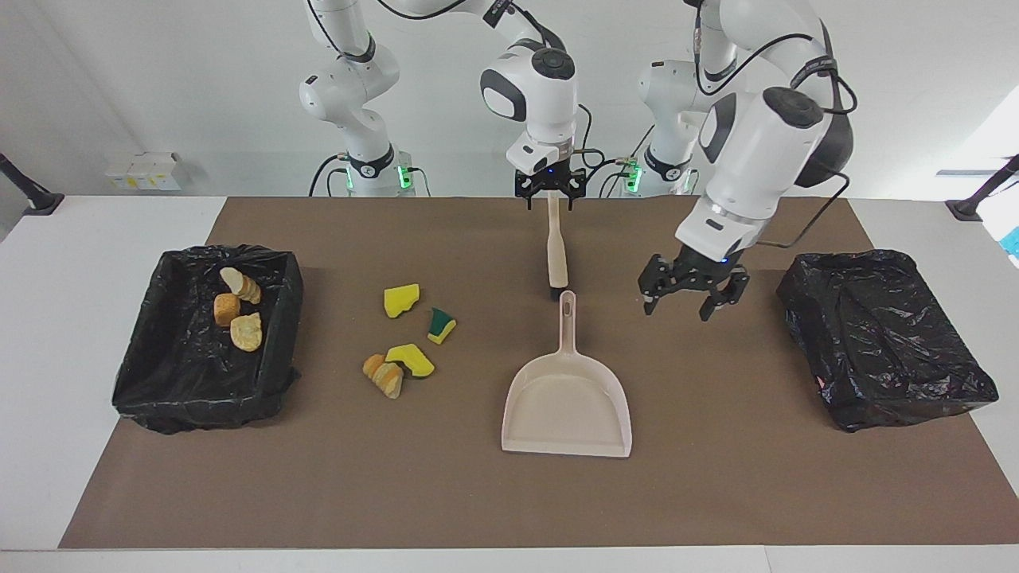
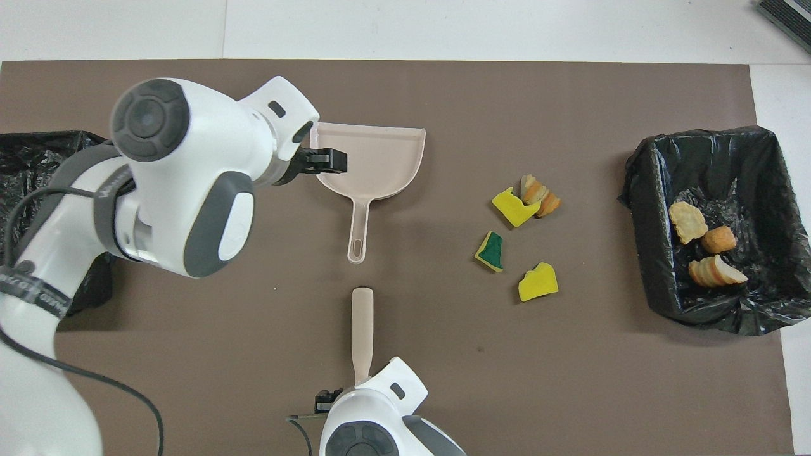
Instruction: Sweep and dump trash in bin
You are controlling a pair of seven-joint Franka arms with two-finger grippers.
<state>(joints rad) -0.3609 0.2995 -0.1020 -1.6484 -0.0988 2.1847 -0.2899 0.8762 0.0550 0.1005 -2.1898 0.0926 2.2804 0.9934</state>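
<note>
The task is about half done, as I judge it. At the right arm's end of the counter [image 1: 493,509] stands an open bin with a black bag [image 1: 159,267], and three bread lumps [image 1: 236,310] lie in it. Four scraps are not yet swept. They lie on the counter between this bin and the dustpan: a yellow sponge piece [image 1: 401,300], a green-backed piece [image 1: 441,325], a second yellow piece [image 1: 410,360] and one bread lump [image 1: 384,376] that touches it.

The right claw [image 1: 549,193] is at the robots' end of the brush [image 1: 556,251], which lies flat. The claw is still apart, not clamped on the handle.

The dustpan [image 1: 567,402] lies on the counter with nothing in it. Its handle points to the brush.

The left claw [image 1: 686,298] hangs spread apart and holds nothing, over the counter beside the dustpan handle.

At the left arm's end is a second black-bagged bin [image 1: 876,334]. It looks crumpled, and no trash shows in it.
</note>
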